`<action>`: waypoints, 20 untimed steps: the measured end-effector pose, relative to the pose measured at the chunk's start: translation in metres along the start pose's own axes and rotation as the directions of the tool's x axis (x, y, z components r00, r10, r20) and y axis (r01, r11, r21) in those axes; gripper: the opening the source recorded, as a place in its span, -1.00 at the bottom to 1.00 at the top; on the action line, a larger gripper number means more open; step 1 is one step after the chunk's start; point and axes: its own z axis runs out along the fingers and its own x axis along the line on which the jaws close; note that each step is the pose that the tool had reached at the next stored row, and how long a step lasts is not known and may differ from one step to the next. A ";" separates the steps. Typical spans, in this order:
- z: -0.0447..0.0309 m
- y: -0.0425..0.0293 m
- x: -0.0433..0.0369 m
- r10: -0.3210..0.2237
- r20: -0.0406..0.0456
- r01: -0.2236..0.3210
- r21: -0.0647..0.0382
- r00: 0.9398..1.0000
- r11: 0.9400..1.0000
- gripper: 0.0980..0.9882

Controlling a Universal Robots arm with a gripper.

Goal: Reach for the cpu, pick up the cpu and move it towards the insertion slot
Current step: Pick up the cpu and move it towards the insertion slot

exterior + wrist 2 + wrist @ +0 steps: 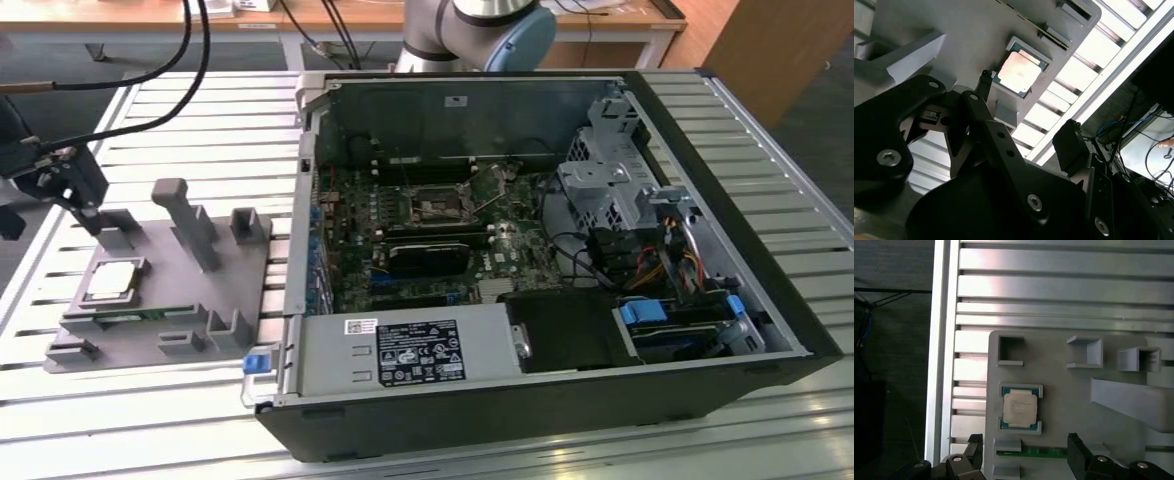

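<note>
Below and just ahead of the end effector (1025,457), the cpu (1020,408) lies flat in its pocket on the grey fixture (1064,390). I see the fingers (1076,455) spread wide, holding nothing, the end effector pointing straight down above it.

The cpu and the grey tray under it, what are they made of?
The cpu looks like metal on top: silvery, smooth, faintly shiny, with a green rim like circuit board. The grey tray looks like matte plastic: dull, even grey.
</note>
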 end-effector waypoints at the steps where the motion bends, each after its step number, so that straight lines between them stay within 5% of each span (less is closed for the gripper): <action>1: 0.0009 -0.0001 0.0004 0.000 0.000 0.000 0.000 1.000 1.000 0.50; 13: 0.0110 -0.0016 0.0069 0.000 0.000 0.000 0.000 1.000 1.000 0.66; 20: 0.0229 -0.0031 0.0071 0.000 -0.004 0.000 0.000 1.000 1.000 0.66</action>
